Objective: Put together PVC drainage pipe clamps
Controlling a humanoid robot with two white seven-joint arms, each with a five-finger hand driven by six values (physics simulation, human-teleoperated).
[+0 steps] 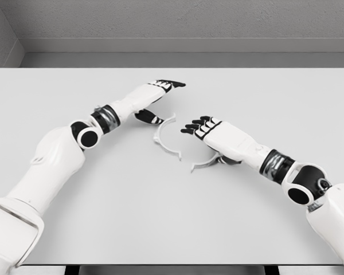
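The left hand (155,97) is hovering with fingers spread wide and holding nothing, thumb hanging just at eleven o'clock of the first clamp half (165,137), probably readying a pinch. The right hand (209,129) is reaching with fingers loosely extended, also empty, over the second clamp half (203,165) lying at its six o'clock on the desk (172,217).
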